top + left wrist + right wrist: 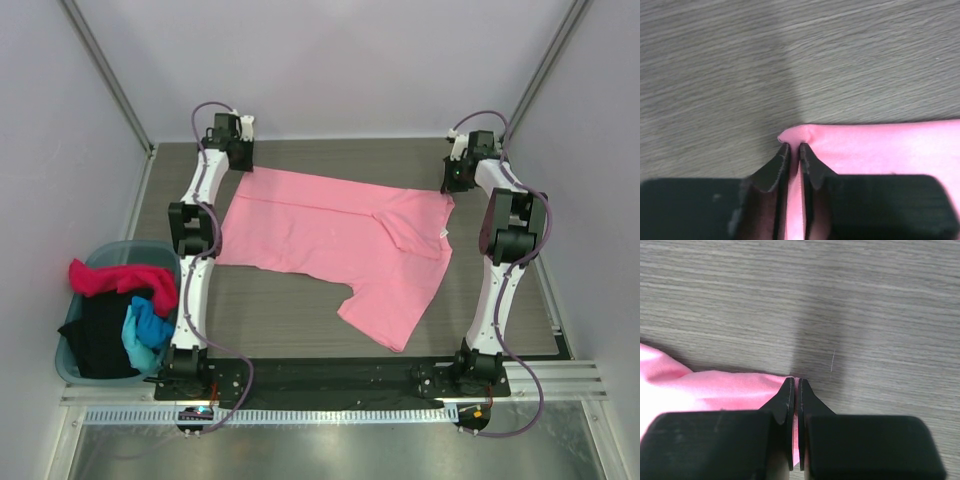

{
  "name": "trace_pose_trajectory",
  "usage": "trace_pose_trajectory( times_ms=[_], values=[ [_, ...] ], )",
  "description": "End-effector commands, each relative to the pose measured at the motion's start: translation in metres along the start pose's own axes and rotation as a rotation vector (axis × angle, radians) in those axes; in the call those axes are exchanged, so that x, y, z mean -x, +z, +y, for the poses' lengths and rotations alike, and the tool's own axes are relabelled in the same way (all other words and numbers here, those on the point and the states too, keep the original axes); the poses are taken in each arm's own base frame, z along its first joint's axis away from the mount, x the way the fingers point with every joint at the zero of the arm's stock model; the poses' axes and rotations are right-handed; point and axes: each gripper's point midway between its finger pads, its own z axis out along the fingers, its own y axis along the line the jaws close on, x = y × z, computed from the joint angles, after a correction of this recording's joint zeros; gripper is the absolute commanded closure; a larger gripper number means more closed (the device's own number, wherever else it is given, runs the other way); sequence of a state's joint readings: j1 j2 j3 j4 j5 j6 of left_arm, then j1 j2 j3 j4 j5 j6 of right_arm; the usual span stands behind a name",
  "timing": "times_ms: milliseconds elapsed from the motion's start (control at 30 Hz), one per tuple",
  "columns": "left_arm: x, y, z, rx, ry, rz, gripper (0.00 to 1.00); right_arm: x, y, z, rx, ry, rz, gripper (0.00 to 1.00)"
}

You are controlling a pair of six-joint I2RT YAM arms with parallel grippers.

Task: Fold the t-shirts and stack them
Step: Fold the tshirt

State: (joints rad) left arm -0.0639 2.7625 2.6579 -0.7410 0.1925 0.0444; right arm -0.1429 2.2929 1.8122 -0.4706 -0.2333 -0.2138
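Observation:
A large light pink t-shirt (330, 235) lies spread on the dark wood-grain table, with one sleeve trailing toward the near right. At the shirt's far left corner my left gripper (243, 168) is shut on a pinch of the pink cloth (880, 150), and the corner bulges just past its tips (794, 146). My right gripper (455, 185) is at the far right corner. It is shut on the edge of the pink cloth (715, 390), which shows as a thin strip between its tips (795, 381). Magenta (115, 278), black (100, 335) and bright blue (148, 330) t-shirts lie bunched in the basket.
A teal plastic basket (64, 352) stands at the left, beside the left arm's base. Pale walls close in the table on three sides. Bare table (290, 315) lies between the shirt and the arm bases.

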Motion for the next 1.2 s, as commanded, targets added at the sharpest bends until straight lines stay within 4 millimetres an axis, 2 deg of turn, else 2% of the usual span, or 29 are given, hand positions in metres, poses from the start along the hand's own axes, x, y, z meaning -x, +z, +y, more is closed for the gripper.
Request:
trace_pose_trajectory(
  times_ms=[0,33,133,200,233,333,367,400,433,467,500,533,600,633,667,700,733,800,833,867,900,933,967,1000,1033,1067,1100,1133,1167],
  values=[
    [0.009,0.003,-0.002,-0.035,0.018,-0.036,0.93,-0.024,-0.008,0.009,0.009,-0.01,0.087,0.99],
    [0.012,0.003,-0.003,-0.032,0.018,-0.044,1.0,-0.024,-0.009,0.01,0.013,-0.013,0.086,0.99],
    [0.025,-0.009,-0.004,-0.029,0.031,-0.071,1.0,-0.018,-0.014,0.007,-0.002,-0.021,0.072,0.99],
    [0.035,-0.021,-0.002,-0.002,0.039,-0.088,1.0,-0.003,-0.025,0.002,-0.02,-0.021,0.032,0.99],
    [0.053,-0.038,-0.002,0.011,0.045,-0.125,1.0,0.004,-0.031,-0.001,-0.032,-0.012,0.015,0.99],
    [0.081,-0.074,-0.004,-0.003,0.058,-0.187,1.0,0.034,-0.063,-0.01,-0.06,0.015,-0.074,0.99],
    [0.1,-0.099,-0.008,-0.005,0.065,-0.233,1.0,0.041,-0.074,-0.011,-0.065,0.017,-0.095,0.99],
    [0.109,-0.115,-0.01,-0.019,0.067,-0.257,1.0,0.058,-0.098,-0.01,-0.075,0.005,-0.148,0.99],
    [0.117,-0.129,-0.013,-0.029,0.071,-0.279,1.0,0.065,-0.111,-0.01,-0.077,-0.003,-0.173,0.99],
    [0.135,-0.16,-0.018,-0.032,0.079,-0.33,1.0,0.068,-0.122,-0.007,-0.072,-0.012,-0.185,0.99],
    [0.137,-0.171,-0.02,-0.039,0.082,-0.335,1.0,0.075,-0.138,-0.004,-0.077,-0.027,-0.214,0.99],
    [0.141,-0.183,-0.026,-0.059,0.088,-0.348,1.0,0.088,-0.169,0.001,-0.089,-0.051,-0.273,0.99],
    [0.147,-0.221,-0.036,-0.081,0.098,-0.372,1.0,0.094,-0.2,0.009,-0.091,-0.071,-0.314,0.99],
    [0.148,-0.238,-0.043,-0.103,0.103,-0.387,1.0,0.103,-0.235,0.016,-0.101,-0.094,-0.373,0.99],
    [0.151,-0.249,-0.046,-0.11,0.109,-0.413,1.0,0.099,-0.247,0.022,-0.098,-0.103,-0.38,0.99],
    [0.145,-0.28,-0.055,-0.114,0.115,-0.431,1.0,0.099,-0.261,0.026,-0.097,-0.111,-0.402,0.99],
    [0.139,-0.291,-0.058,-0.119,0.12,-0.443,1.0,0.099,-0.278,0.031,-0.101,-0.125,-0.429,0.99],
    [0.147,-0.332,-0.067,-0.106,0.151,-0.555,1.0,0.095,-0.322,0.044,-0.121,-0.163,-0.499,0.99],
    [0.133,-0.359,-0.074,-0.105,0.152,-0.578,1.0,0.091,-0.336,0.047,-0.129,-0.171,-0.516,0.99],
    [0.133,-0.382,-0.081,-0.109,0.171,-0.622,1.0,0.088,-0.368,0.056,-0.148,-0.195,-0.574,0.99],
    [0.128,-0.396,-0.085,-0.109,0.177,-0.635,1.0,0.086,-0.383,0.06,-0.156,-0.205,-0.602,0.99],
    [0.12,-0.427,-0.093,-0.102,0.189,-0.674,1.0,0.084,-0.399,0.065,-0.165,-0.216,-0.628,0.99],
    [0.112,-0.439,-0.096,-0.102,0.193,-0.678,1.0,0.078,-0.433,0.075,-0.183,-0.242,-0.694,0.99],
    [0.107,-0.452,-0.1,-0.102,0.204,-0.694,1.0,0.075,-0.449,0.08,-0.192,-0.255,-0.724,0.99],
    [0.102,-0.488,-0.108,-0.09,0.233,-0.758,1.0,0.07,-0.466,0.085,-0.205,-0.272,-0.758,0.99],
    [0.091,-0.491,-0.109,-0.085,0.232,-0.751,1.0,0.063,-0.48,0.09,-0.215,-0.287,-0.779,0.99],
    [0.086,-0.506,-0.11,-0.068,0.236,-0.777,1.0,0.053,-0.511,0.099,-0.245,-0.326,-0.84,0.99],
    [0.08,-0.516,-0.112,-0.055,0.241,-0.793,1.0,0.046,-0.524,0.104,-0.259,-0.34,-0.867,0.99],
    [0.07,-0.543,-0.117,-0.037,0.265,-0.842,1.0,0.038,-0.536,0.108,-0.268,-0.351,-0.883,0.99]
  ],
)
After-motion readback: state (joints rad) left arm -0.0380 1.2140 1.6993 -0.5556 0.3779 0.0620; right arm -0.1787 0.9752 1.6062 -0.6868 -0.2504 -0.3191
